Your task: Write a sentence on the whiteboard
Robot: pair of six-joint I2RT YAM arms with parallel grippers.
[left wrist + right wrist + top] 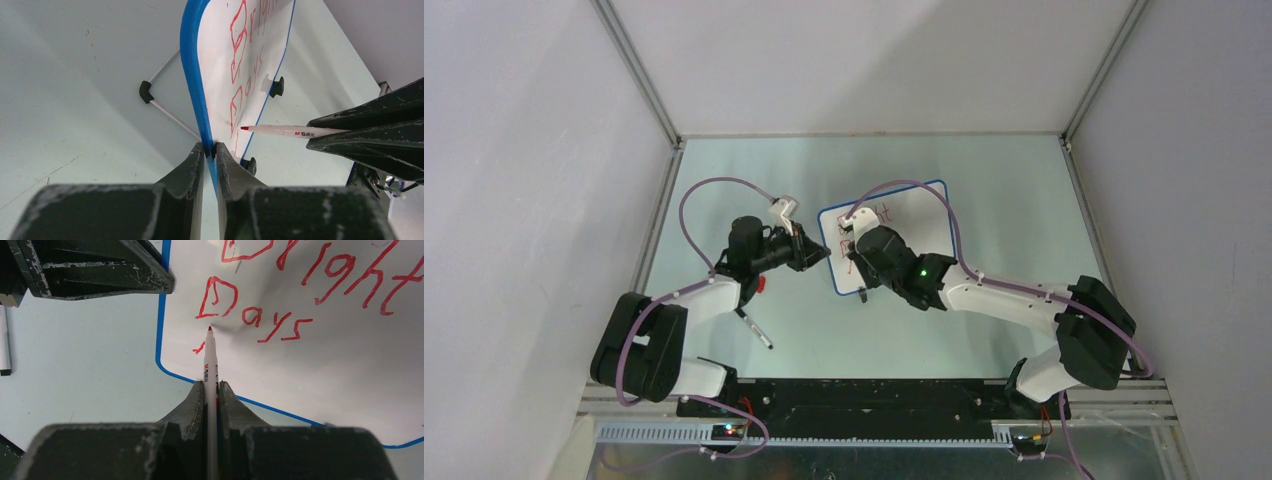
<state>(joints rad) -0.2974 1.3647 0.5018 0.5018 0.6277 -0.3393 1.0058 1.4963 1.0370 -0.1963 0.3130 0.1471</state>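
Note:
The whiteboard (919, 215) with its thin blue rim lies mid-table. My left gripper (816, 252) is shut on its left edge, the blue rim (192, 75) pinched between the fingers (210, 150). The sentence (280, 300) in red reads "Bright" and "Days", with one short red stroke (199, 347) below. My right gripper (211, 385) is shut on a white red-tipped marker (210, 365). Its tip (209, 329) hovers just under the "D" of "Days". The marker also shows in the left wrist view (290, 131), its tip near the board's face.
A second pen (754, 328) lies on the table beside the left arm. A black clip foot (276, 86) and another (250, 164) sit on the board's near edge. A thin wire stand with a black corner (145, 92) lies behind the board. Enclosure walls surround the table.

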